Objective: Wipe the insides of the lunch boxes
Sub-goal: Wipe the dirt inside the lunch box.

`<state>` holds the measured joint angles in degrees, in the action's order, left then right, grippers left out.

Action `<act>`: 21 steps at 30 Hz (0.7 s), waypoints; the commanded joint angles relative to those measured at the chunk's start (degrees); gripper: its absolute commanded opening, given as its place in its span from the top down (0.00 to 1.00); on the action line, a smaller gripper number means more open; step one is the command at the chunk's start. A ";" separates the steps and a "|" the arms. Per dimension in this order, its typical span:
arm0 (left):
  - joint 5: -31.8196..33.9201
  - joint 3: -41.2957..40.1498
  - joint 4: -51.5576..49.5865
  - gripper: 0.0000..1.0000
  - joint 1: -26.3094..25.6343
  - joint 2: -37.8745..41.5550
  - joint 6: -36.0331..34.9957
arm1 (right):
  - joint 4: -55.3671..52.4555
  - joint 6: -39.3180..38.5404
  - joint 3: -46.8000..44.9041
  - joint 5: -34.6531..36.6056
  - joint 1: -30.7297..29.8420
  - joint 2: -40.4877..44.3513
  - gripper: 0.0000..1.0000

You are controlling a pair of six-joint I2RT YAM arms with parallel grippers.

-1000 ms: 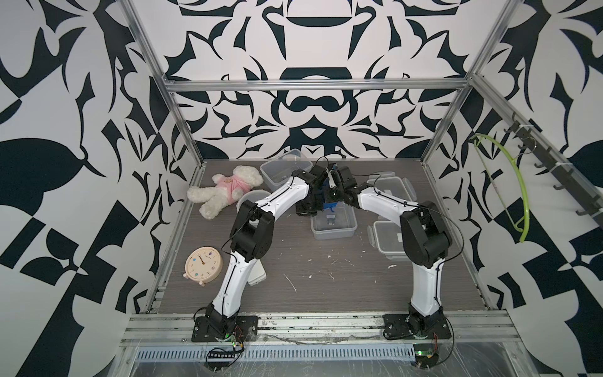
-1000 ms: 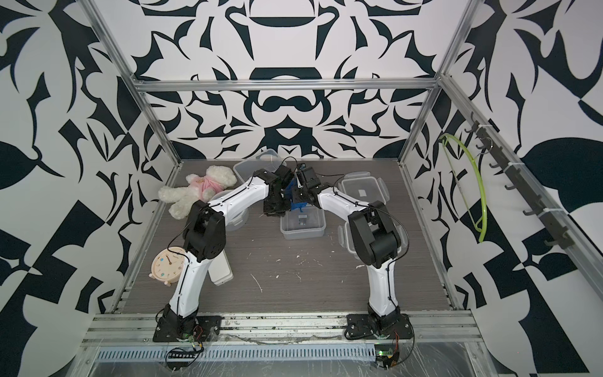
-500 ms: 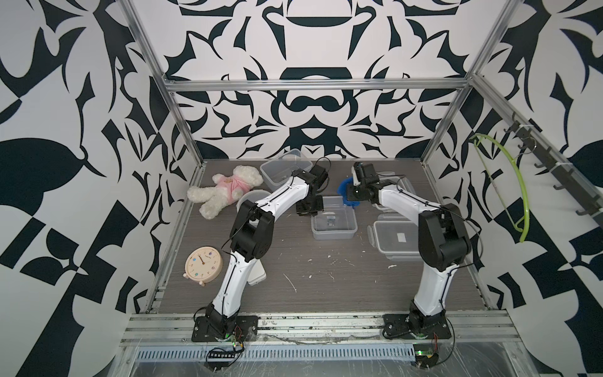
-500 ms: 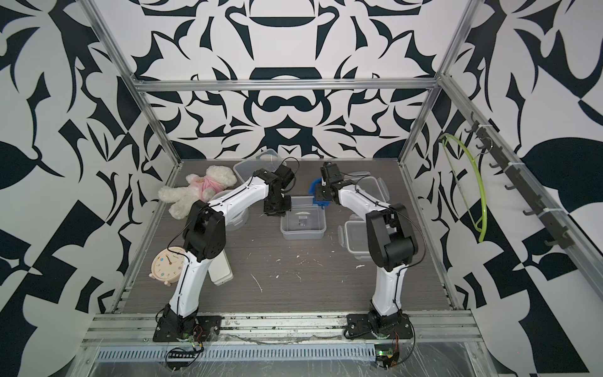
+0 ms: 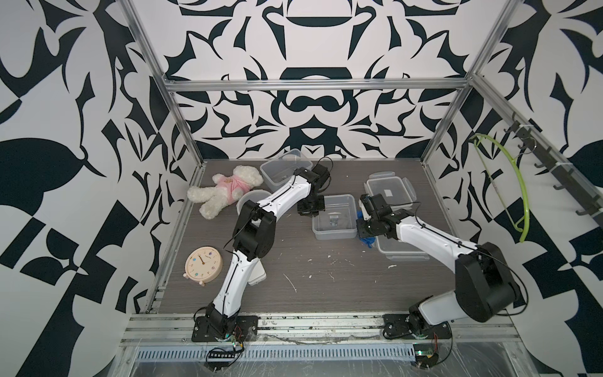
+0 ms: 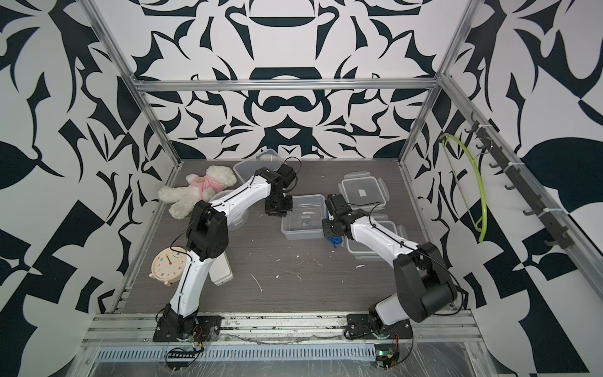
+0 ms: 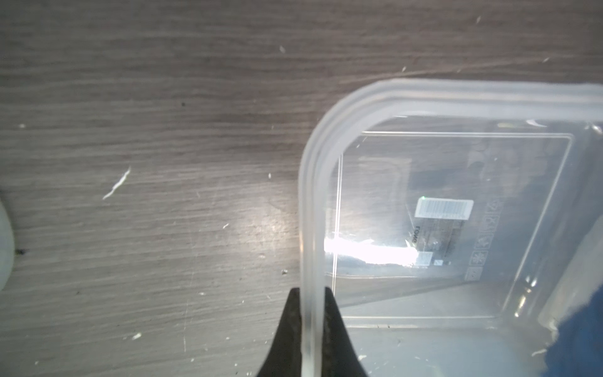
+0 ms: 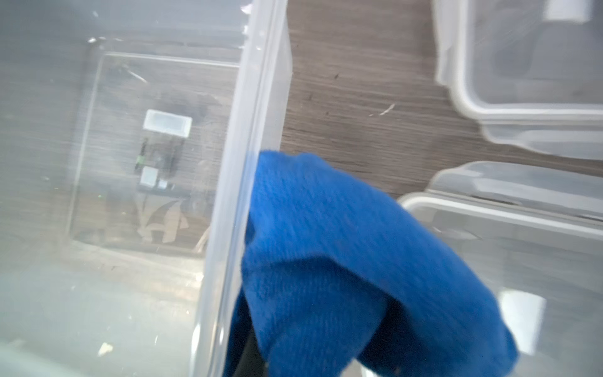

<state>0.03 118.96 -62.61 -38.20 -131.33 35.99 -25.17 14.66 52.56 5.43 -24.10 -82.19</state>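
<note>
- Lunch boxes: the middle lunch box (image 5: 334,232) (image 6: 301,233) stands open at the centre of the table (image 5: 326,293). The far lunch box (image 5: 282,169) lies open by the back wall. The round lunch box (image 5: 246,202) sits at the left, half hidden behind the left arm.
- The left claw (image 5: 311,213) (image 7: 311,292) is clamped on the middle lunch box's left rim, one finger on each side of the wall, just as it was a second ago.
- The right claw (image 5: 363,230) is closed on the blue cloth (image 5: 367,243) (image 8: 342,261).
- A second ago the right claw and cloth were over the inside of that box. Now they are outside it, just right of its right wall.
- The cloth hangs between that wall and a clear lid (image 5: 404,253) at the near right.
- The box itself has not shifted.
</note>
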 commanded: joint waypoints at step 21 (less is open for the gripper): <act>-0.77 1.07 -0.37 1.00 -0.30 -0.18 -0.66 | 0.85 -2.95 17.01 3.26 0.22 -15.33 1.00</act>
<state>0.38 118.83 -62.78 -38.35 -131.55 35.35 -22.35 11.05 73.43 9.15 -23.88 -102.41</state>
